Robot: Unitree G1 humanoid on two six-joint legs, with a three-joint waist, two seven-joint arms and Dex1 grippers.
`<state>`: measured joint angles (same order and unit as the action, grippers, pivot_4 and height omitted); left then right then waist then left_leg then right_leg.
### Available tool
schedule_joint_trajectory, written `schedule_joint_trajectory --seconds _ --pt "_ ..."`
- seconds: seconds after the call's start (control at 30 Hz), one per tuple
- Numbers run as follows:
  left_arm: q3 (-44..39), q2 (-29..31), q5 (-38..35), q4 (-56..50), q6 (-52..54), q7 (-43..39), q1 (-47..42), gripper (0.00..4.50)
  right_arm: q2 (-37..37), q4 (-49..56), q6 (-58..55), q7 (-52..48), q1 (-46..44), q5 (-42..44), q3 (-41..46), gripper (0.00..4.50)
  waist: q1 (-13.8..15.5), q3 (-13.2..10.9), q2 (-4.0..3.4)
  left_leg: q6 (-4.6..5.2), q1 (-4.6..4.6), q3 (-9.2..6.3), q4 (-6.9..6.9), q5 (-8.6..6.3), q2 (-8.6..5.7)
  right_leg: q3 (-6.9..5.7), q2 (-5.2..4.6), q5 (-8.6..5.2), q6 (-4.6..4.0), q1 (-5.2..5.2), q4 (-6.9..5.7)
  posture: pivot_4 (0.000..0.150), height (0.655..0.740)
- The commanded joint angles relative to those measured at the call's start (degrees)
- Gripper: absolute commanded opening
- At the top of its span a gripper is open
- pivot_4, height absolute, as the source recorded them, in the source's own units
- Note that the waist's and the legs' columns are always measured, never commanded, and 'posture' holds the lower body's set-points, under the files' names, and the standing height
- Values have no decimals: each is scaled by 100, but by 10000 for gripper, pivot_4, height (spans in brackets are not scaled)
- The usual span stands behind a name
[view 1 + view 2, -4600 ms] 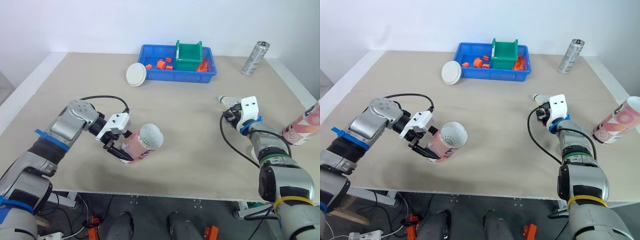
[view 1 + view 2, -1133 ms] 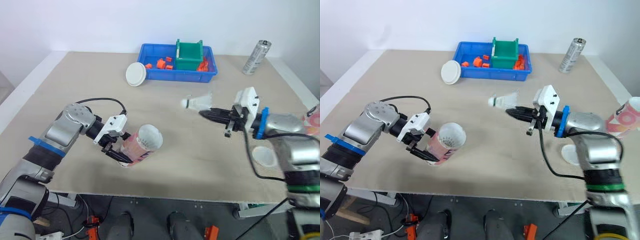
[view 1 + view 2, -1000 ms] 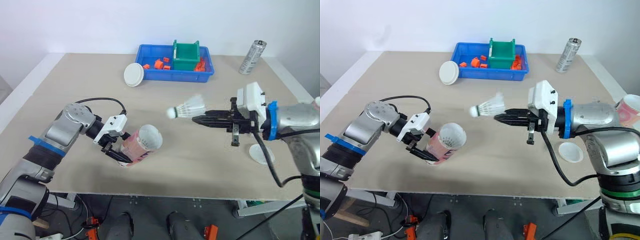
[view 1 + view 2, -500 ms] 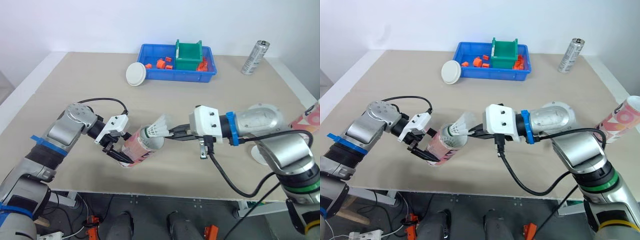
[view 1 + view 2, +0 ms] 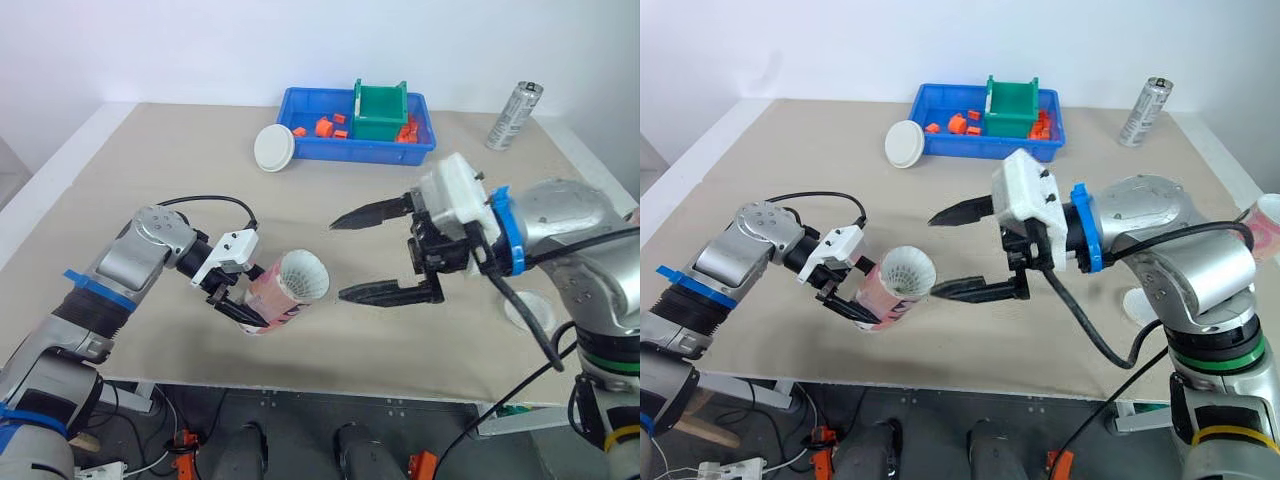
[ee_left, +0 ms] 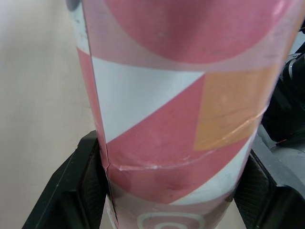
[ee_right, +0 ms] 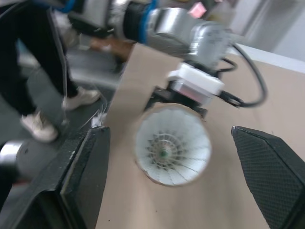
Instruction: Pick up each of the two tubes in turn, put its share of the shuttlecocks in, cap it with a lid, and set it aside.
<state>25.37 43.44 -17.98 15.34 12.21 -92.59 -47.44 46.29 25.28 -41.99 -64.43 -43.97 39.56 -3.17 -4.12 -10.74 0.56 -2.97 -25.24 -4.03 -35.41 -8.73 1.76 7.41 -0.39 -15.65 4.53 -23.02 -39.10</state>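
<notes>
My left gripper [image 5: 238, 302] is shut on a pink patterned tube [image 5: 283, 293], tilted low over the table with its mouth toward the right. The tube [image 6: 176, 109] sits between both black fingers. A white shuttlecock [image 7: 171, 151] rests inside the tube mouth, feathers outward. My right gripper [image 5: 337, 261] stands wide open just right of the mouth, one finger [image 5: 372, 211] above and one below, holding nothing. The second pink tube [image 5: 1268, 213] stands at the table's right edge. One white lid [image 5: 272, 148] lies by the blue bin, another lid [image 5: 530, 310] is beside my right arm.
A blue bin [image 5: 310, 150] with orange parts and a green box [image 5: 377, 110] stands at the back. A silver can [image 5: 511, 116] is at the back right. A person's legs and light shoes [image 7: 40, 129] are beyond the table edge in the right wrist view.
My right gripper carried the shuttlecock left to the tube mouth, then opened wide and drew back slightly. The shuttlecock now sits in the tube. The left arm has held still.
</notes>
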Motion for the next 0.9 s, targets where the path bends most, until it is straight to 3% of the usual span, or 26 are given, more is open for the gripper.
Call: schedule_joint_trajectory --seconds 0.03,0.07,0.13,0.27,0.43,0.63,0.9 --pt "78 35 23 -1 -49 9 23 32720 -331 -153 -242 573 208 158 210 35101 -2 1 2 0 0 0 0 0 0 -1 1 0 -1 -1 0 1500 7367" --pt "83 36 24 5 -54 9 20 32720 -422 -83 -287 651 243 165 123 32294 -4 1 2 0 0 0 0 0 0 1 0 0 0 -2 0 1500 7367" --pt "100 14 34 46 -66 9 -21 32720 -468 93 -224 584 305 -56 -236 20541 -4 0 0 0 -1 0 1 0 0 1 1 0 0 -2 -1 1500 7367" --pt "99 -54 19 98 -48 9 -132 32720 -454 1 118 297 27 -563 -810 1614 -2 0 1 0 -2 0 0 0 -1 0 1 -1 1 -2 -1 1500 7367" --pt "119 -87 -20 134 -29 9 -195 32720 -585 -489 502 -219 -669 -1010 -1320 666 -2 0 1 0 -2 1 -7 1 -2 1 0 1 0 -2 -1 1500 7367" --pt "144 -117 -22 211 -56 9 -245 32720 -731 -1387 1185 -1312 -1577 -2104 -2602 666 1 0 1 0 -3 0 -5 1 0 -3 0 1 1 -5 -1 1500 7367" --pt "25 -150 8 124 4 9 -150 32720 -1684 -3046 2859 -2366 -2314 -3385 -3699 666 -22 0 1 0 -5 -2 2 0 4 -9 4 1 -1 -14 -6 1500 7367"
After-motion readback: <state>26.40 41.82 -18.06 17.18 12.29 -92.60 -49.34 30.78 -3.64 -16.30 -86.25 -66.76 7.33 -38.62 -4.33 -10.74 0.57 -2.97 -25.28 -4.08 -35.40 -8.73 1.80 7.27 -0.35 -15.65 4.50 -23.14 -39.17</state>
